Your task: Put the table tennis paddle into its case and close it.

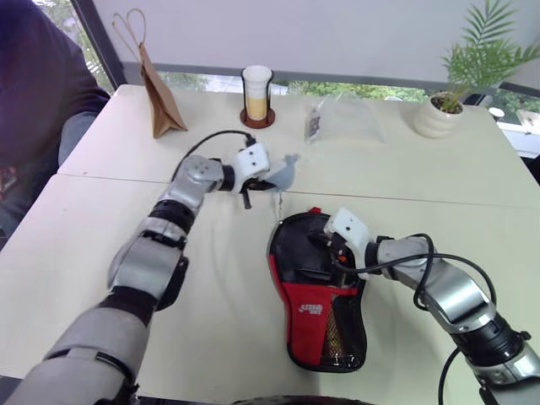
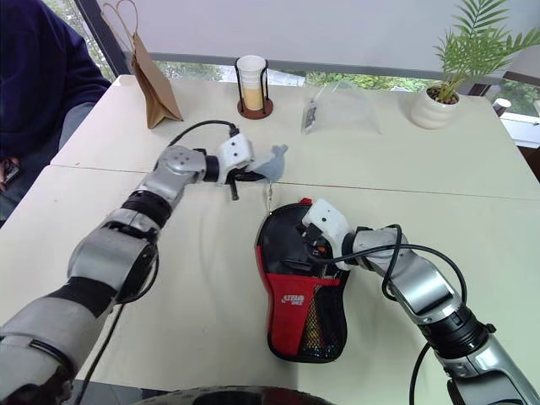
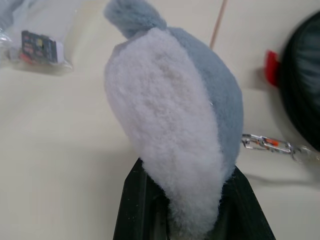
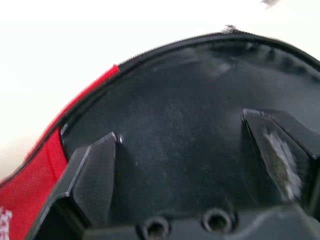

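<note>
The case lies flat near the counter's front edge: a black paddle-shaped pouch with a red panel, white lettering too small to read, and a mesh pocket. The right gripper rests over it, fingers spread. The left gripper pinches a grey-and-white plush toy. Beyond stand a paper bag and potted plant.

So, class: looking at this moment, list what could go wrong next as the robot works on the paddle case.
1. The left tool is shut on a grey and white plush charm, chained to the black and red fabric zip case; a hard pull might drag the case.
2. The open right tool sits against the case's black top and could snag there.
</note>
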{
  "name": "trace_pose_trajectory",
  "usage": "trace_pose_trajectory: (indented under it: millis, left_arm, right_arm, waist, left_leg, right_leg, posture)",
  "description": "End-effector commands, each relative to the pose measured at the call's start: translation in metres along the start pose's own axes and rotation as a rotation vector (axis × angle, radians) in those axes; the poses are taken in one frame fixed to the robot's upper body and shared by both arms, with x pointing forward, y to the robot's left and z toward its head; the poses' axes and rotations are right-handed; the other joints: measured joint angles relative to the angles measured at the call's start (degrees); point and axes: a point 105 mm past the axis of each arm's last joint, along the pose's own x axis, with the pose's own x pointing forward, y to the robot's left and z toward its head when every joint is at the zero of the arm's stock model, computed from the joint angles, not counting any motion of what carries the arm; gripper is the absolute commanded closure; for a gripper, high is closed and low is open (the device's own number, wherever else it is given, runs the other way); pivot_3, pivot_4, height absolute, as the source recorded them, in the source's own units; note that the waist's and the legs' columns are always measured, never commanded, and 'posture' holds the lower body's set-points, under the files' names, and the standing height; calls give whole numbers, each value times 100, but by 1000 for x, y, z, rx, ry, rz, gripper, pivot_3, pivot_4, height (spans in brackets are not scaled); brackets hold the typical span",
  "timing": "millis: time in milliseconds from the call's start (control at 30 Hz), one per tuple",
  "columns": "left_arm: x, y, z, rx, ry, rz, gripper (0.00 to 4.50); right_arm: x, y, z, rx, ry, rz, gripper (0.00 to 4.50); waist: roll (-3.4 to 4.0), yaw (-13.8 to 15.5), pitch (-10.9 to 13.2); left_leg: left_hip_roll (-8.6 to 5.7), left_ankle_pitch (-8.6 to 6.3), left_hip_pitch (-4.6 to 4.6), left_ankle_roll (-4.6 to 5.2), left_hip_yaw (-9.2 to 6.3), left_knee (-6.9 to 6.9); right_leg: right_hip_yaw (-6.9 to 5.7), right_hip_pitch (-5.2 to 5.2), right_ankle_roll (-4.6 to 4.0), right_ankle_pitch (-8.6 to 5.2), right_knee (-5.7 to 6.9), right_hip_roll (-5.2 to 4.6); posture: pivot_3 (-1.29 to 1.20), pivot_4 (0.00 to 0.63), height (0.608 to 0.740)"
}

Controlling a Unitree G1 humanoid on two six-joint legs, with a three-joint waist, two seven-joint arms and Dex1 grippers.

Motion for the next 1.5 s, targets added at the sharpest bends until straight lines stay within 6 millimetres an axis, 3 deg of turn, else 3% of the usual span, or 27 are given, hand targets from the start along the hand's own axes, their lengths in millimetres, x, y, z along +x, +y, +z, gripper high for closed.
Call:
trace_pose_trajectory:
  millis: [33,267,500,800,933,1233,1500]
  left_arm:
    - [13,16,40,83,-61,93,4413]
    - [54,-8,94,39,-165,85,4413]
    - [77,-45,128,-84,-293,-44,4413]
    - [91,-82,143,-165,-351,-190,4413]
    - [93,-95,139,-165,-328,-260,4413]
    - [90,-101,113,-133,-243,-322,20]
    - [69,-75,117,-188,-321,-342,20]
  right_arm:
    - [8,20,-50,130,195,42,0]
    - [13,31,-44,145,183,31,0]
    - [19,46,-37,164,166,24,0]
    - [18,50,-35,189,163,-11,0]
    - [16,49,-38,194,169,-27,0]
    - [7,33,-36,188,159,-65,0]
    - [-19,17,-14,161,85,-123,0]
  waist:
    - [-1,0,-1]
    - [-2,-13,-2]
    - [-2,-26,-2]
    - [0,-19,-3]
    - [0,-18,-3]
    - [2,-16,-4]
    - [2,-9,-4]
  left_leg:
    - [-1,0,0,0,0,0]
    - [-1,0,0,0,-4,0]
    - [4,5,2,-9,-4,-6]
    - [4,4,2,-8,-3,-6]
    - [3,3,3,-6,-3,-6]
    - [2,0,5,-1,-3,-6]
    - [-3,0,3,0,-5,-6]
  right_leg:
    - [0,0,0,0,1,-1]
    - [0,0,1,0,1,-1]
    - [2,-4,2,0,0,3]
    - [2,-4,2,-1,0,3]
    - [2,-3,2,0,0,3]
    - [2,-1,2,-1,0,3]
    - [3,-2,2,-1,1,-2]
  posture:
    - [0,150,740]
    - [0,150,740]
    - [0,150,740]
    - [0,150,740]
    - [0,150,740]
    - [0,150,740]
    - [0,150,740]
